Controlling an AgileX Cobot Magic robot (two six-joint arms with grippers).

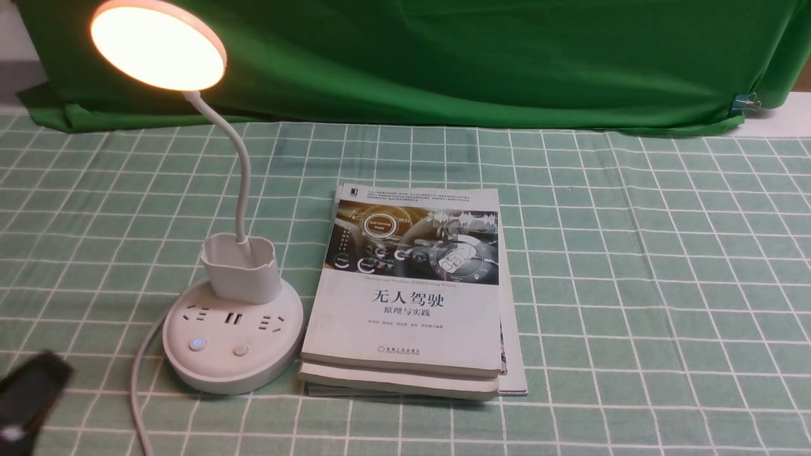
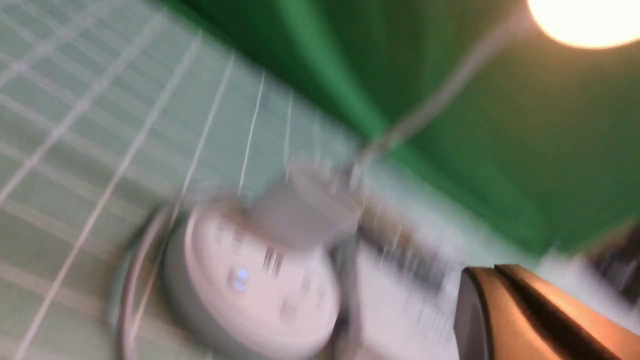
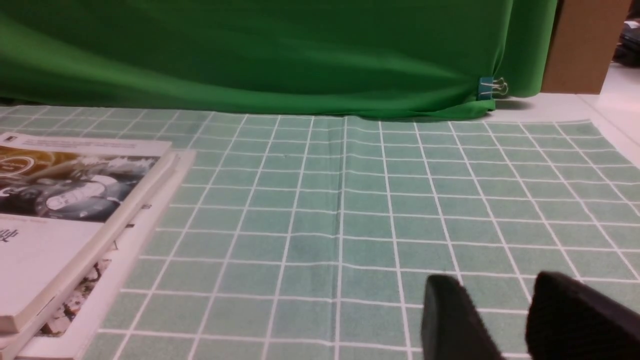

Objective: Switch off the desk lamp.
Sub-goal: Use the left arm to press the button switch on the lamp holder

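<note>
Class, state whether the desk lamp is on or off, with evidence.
On: the desk lamp's round head glows bright warm white.

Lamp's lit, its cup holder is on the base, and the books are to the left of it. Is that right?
Not quite: the front view shows the books to the right of the lamp. It is lit, and its cup holder is on the base.

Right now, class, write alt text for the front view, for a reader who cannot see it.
A lit white desk lamp stands on a green checked tablecloth, left of a stack of books. The left gripper, blurred, shows at the lower left corner, apart from the lamp. A green curtain hangs behind.
</note>
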